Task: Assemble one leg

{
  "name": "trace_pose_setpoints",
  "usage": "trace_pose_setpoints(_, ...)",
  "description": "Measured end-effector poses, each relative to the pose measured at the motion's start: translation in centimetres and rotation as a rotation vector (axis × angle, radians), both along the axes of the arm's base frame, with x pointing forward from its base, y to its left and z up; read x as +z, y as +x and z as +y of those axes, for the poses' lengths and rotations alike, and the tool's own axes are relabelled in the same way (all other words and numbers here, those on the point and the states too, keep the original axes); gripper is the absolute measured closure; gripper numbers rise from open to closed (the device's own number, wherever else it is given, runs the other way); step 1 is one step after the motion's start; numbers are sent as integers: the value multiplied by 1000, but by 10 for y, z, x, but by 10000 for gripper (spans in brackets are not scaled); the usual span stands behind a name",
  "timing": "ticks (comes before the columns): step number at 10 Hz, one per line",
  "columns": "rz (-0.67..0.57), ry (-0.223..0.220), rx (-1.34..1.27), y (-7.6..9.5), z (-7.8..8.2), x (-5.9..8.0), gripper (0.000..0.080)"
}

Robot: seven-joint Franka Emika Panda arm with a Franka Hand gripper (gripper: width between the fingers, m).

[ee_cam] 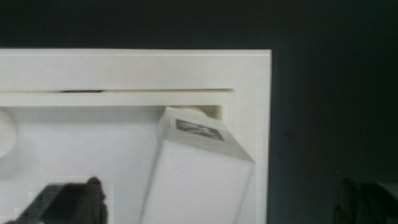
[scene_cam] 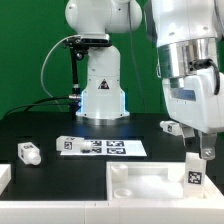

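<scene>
One leg (scene_cam: 192, 172), a white post with a tag, stands upright at the corner of the large white tray-like tabletop (scene_cam: 150, 196) at the exterior view's right. My gripper (scene_cam: 201, 156) is right above it and open. In the wrist view the leg (ee_cam: 196, 150) rises slightly tilted between my two dark fingers (ee_cam: 71, 203), with a gap on each side of it. The gripper (ee_cam: 214, 200) straddles it without touching. The leg's lower end rests near the tabletop's rim (ee_cam: 125, 70); I cannot tell whether it sits in a hole.
Three more legs lie on the black table: one at the exterior view's left (scene_cam: 28, 152), one by the marker board (scene_cam: 68, 144), one behind the gripper (scene_cam: 170, 125). The marker board (scene_cam: 110, 148) lies mid-table. The robot base (scene_cam: 101, 90) stands behind. A white part (scene_cam: 4, 178) is at the left edge.
</scene>
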State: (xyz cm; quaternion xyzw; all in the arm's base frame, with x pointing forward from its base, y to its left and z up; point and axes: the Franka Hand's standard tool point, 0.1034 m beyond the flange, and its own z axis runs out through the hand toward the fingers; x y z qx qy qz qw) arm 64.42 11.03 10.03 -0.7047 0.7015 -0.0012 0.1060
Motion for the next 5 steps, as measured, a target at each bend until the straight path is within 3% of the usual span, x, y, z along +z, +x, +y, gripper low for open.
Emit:
trace_pose_setpoints(2,1,-5,33,-1,0,0,151)
trace_pose_setpoints(5,-12,-8,170,-1,3,16,151)
